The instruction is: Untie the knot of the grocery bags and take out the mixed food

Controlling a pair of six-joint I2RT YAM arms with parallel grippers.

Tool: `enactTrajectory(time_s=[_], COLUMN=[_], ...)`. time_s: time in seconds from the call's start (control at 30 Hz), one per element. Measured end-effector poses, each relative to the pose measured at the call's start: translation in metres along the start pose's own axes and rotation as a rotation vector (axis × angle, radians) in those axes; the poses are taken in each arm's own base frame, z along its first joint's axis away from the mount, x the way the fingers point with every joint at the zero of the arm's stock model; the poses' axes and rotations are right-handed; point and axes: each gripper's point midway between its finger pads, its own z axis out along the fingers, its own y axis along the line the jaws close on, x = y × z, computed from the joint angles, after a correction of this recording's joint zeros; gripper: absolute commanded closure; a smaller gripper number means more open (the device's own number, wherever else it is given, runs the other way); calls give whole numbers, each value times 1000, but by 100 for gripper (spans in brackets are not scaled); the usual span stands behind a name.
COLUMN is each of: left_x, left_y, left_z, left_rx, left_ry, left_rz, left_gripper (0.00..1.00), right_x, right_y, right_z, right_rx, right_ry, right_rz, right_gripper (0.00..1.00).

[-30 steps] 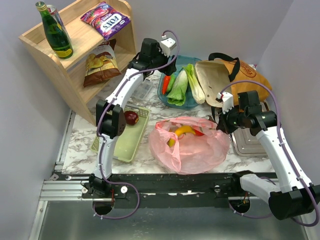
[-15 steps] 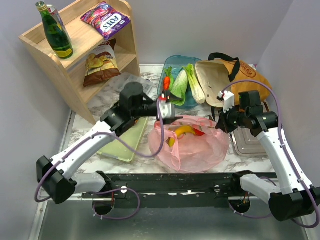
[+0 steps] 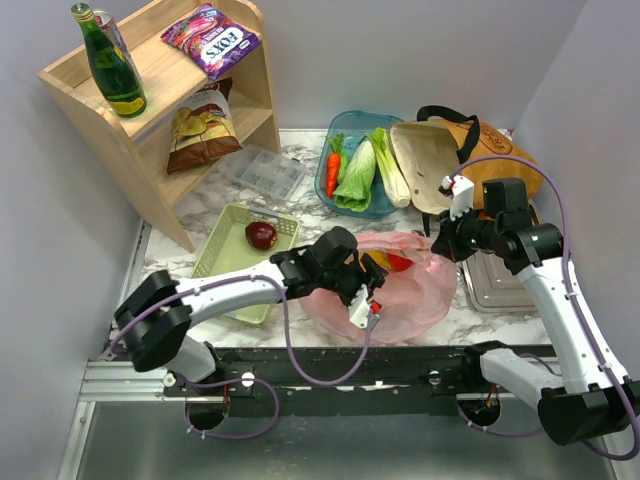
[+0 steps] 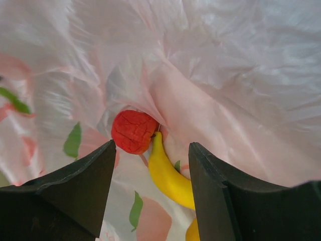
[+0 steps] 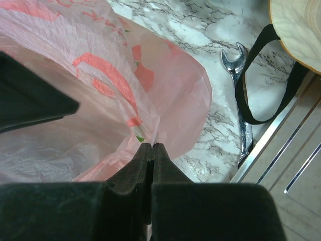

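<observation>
The pink plastic bag [image 3: 405, 295] lies at the front of the desk [image 3: 212, 197], its top already untied. Its rim is pinched between the fully closed fingers of the right hand [image 5: 151, 145], apparently so that the mouth is held up and open. Inside, a red fruit [image 4: 133, 131] and a banana [image 4: 168, 174] are exposed, touching. The left hand [image 4: 150, 146] is poised over them, spread wide with nothing gripped, presumably for a pick.

Robot-lab mock kitchen: marble tabletop [image 3: 160, 275], wooden shelf [image 3: 100, 140], aluminium rail [image 3: 120, 378], bare grey walls [image 3: 420, 50].
</observation>
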Motion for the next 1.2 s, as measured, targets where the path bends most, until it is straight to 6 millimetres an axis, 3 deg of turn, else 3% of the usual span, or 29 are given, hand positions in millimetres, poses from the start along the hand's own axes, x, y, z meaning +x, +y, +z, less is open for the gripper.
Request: enactTrajectory(time_s=[0.2, 0.43, 0.6, 0.93, 1.1, 1.2], left_x=[38, 62, 76, 97, 111, 114], left_y=[5, 38, 49, 39, 34, 35], left_z=[34, 64, 81, 102, 114, 115], left_rx=[28, -3, 2, 77, 118, 135], left_ry=[117, 190, 224, 253, 282, 294], left_rz=[69, 152, 190, 247, 230, 215], left_gripper=[25, 21, 20, 20, 25, 40], right_x=[-1, -2, -2, 0, 0, 1], right_y=[3, 7, 9, 12, 13, 13], right_z=[-2, -3, -3, -2, -2, -2], right_rx=[-10, -31, -45, -64, -68, -68], right_ry=[-12, -17, -18, -11, -8, -5], right_rz=[-3, -4, -3, 1, 2, -1], right_gripper=[99, 99, 99, 99, 99, 99])
